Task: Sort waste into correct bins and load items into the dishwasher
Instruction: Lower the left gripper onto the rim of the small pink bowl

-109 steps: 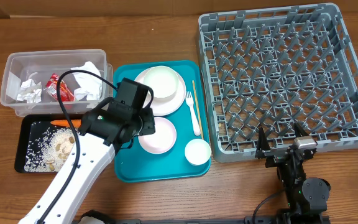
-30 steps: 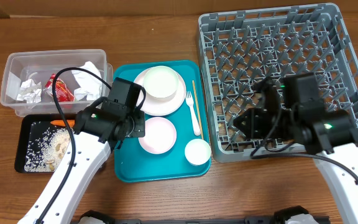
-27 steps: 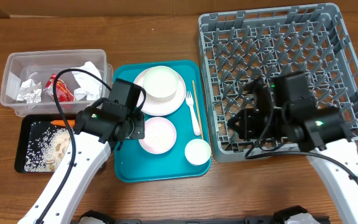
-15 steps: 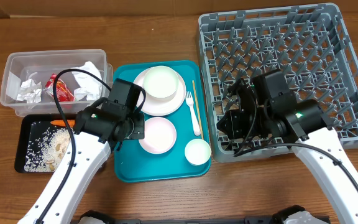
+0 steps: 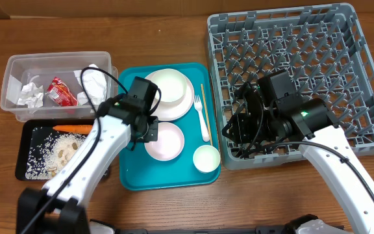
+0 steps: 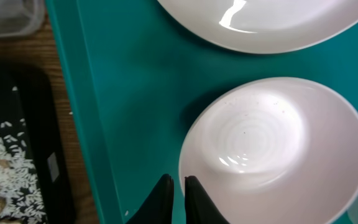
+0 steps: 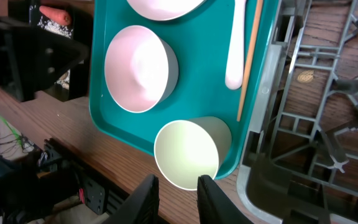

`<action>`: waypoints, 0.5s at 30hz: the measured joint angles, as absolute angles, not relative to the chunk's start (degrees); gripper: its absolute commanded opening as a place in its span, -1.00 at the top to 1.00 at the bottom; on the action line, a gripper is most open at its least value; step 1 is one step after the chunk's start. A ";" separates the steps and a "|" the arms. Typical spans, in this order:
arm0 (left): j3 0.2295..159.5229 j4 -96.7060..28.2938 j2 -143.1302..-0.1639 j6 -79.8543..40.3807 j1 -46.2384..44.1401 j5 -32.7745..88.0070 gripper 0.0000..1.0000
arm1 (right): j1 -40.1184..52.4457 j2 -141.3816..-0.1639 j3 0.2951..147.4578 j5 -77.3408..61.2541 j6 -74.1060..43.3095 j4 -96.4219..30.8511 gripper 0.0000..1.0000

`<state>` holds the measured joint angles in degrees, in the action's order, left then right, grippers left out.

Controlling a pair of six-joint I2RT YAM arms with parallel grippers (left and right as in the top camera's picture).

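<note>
Presently we see the left gripper [image 6: 177,180] low over the teal serving tray [image 5: 134,177], at the left rim of a pale-pink bowl [image 6: 266,149]. Its jaws stand almost together with only a thin slit between them, and we cannot tell whether they pinch the rim or merely hang above it. Just behind that bowl a white plate [image 5: 156,108] carries a second bowl [image 5: 171,86]. To the right of these lie the white plastic fork [image 5: 202,118] and the thin wooden stick [image 7: 249,56], side by side along the tray's right edge. The right gripper [image 7: 178,182] reaches in over the front left corner of the grey dish rack [image 5: 317,58] toward the small white cup [image 7: 188,155], which stands in the tray's near right corner. Its jaws are apart, and the cup's near rim shows between them in the right wrist view; we cannot make out contact. We see no dishes among the rack's pegs. On the far left of the wooden table [image 5: 174,32], the clear tub [image 5: 18,62] holds crumpled napkins [image 5: 29,94] and the red wrapper [image 5: 62,91]. Just in front of it, the black tray [image 5: 28,140] holds the carrot [image 5: 73,129] and scattered beige food bits [image 5: 60,153].
</note>
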<state>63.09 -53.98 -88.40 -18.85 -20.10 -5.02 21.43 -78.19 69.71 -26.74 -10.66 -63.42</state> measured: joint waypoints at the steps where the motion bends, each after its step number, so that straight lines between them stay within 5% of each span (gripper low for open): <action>1: 63.09 -53.63 -89.73 -18.85 -20.10 -4.97 0.80 | 21.41 -78.19 69.71 -26.72 -10.66 -63.44 0.50; 15: 63.09 -51.27 -96.71 -18.85 -20.10 -4.93 0.79 | 21.41 -78.19 69.71 -26.59 -10.61 -63.42 0.37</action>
